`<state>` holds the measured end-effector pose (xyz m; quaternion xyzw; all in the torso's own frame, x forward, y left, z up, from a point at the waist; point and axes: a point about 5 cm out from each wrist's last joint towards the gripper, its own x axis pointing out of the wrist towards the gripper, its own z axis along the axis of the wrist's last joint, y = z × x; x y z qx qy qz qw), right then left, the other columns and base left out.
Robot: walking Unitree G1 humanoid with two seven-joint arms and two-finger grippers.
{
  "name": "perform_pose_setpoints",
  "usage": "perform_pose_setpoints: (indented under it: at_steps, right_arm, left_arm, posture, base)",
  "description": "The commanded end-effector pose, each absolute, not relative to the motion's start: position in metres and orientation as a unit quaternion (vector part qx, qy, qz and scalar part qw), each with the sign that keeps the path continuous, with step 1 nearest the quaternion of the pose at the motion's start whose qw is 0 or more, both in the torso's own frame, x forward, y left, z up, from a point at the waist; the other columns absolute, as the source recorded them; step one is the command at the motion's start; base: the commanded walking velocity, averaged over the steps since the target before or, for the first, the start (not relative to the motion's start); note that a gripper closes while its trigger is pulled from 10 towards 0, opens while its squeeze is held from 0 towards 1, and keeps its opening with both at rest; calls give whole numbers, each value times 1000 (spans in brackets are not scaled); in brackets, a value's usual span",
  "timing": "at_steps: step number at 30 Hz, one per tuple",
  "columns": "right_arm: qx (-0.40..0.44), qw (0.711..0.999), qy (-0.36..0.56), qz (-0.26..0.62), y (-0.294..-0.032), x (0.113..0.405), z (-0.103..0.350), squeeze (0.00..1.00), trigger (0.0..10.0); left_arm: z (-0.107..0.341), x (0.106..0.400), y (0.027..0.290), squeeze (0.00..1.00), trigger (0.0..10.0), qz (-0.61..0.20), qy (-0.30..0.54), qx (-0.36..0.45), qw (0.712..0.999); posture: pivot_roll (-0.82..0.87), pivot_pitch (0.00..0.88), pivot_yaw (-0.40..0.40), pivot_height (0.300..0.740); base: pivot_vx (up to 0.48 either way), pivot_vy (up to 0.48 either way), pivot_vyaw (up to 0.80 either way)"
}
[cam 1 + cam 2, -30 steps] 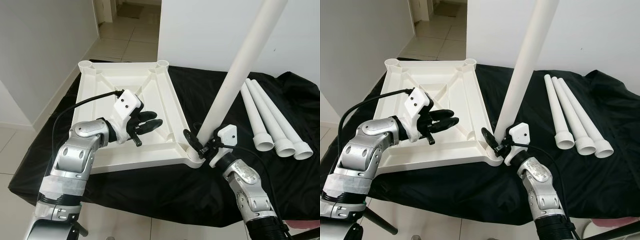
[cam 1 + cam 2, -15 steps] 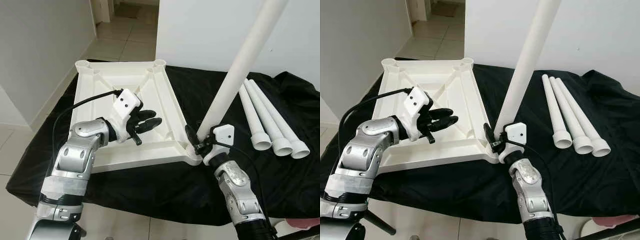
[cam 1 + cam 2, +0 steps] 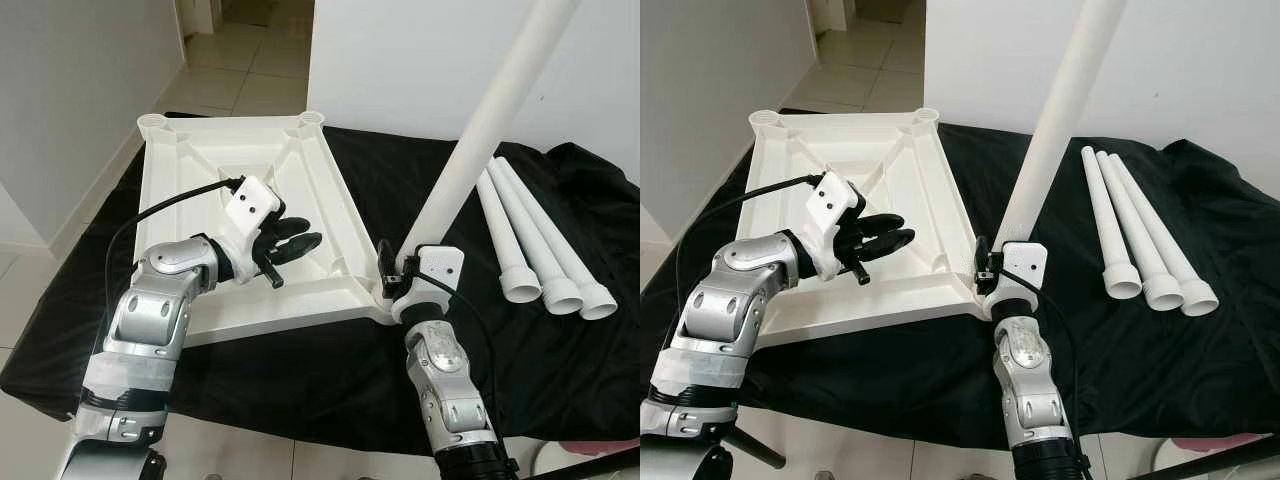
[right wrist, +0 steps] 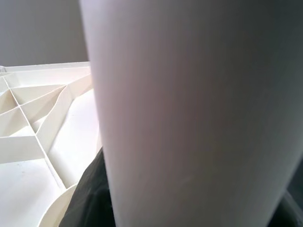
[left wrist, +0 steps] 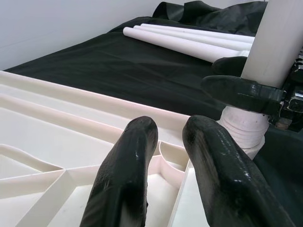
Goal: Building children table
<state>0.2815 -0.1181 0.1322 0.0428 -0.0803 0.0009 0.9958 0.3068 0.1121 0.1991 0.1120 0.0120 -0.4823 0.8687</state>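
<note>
The right claw (image 3: 392, 277) grips the table leg (image 3: 470, 150) at the tabletop's (image 3: 200, 170) five-o'clock corner socket. Keep it plumb, turning it to screw it in. The left claw (image 3: 290, 245), narrow and empty, should steady the tabletop.

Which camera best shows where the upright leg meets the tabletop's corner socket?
Left wrist view: the upright leg enters the corner socket, right gripper clamped above. Eye views show it small, behind the gripper; right wrist view is blurred leg.

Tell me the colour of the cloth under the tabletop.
Black; the cloth shows best in the left eye view.
</note>
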Motion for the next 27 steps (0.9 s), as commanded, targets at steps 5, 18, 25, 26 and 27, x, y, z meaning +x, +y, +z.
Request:
perform_pose_setpoints:
  at_steps: [5,18,25,26,27]
  right_arm:
    - [57,997,-52,-20,-116,282,123,145,10000]
    - [53,989,-118,75,-125,282,145,592,10000]
    - [42,984,-111,132,-143,286,147,0,10000]
    - [42,984,-111,132,-143,286,147,0,10000]
    - [38,983,-109,144,-146,287,147,0,10000]
  left_arm:
    - [204,316,116,0,10000,-388,-8,115,914]
    - [206,316,113,0,10000,-391,-15,113,913]
    - [203,310,105,0,10000,-409,-17,117,905]
    - [203,310,105,0,10000,-409,-17,117,905]
    - [203,309,103,0,10000,-416,-16,115,902]
  posture:
    - [-23,0,-46,740]
    - [-33,0,-46,740]
    - [-38,0,-44,740]
    - [-38,0,-44,740]
    - [-38,0,-44,740]
  base:
    - [0,0,0]
    - [0,0,0]
    - [0,0,0]
    - [0,0,0]
    - [0,0,0]
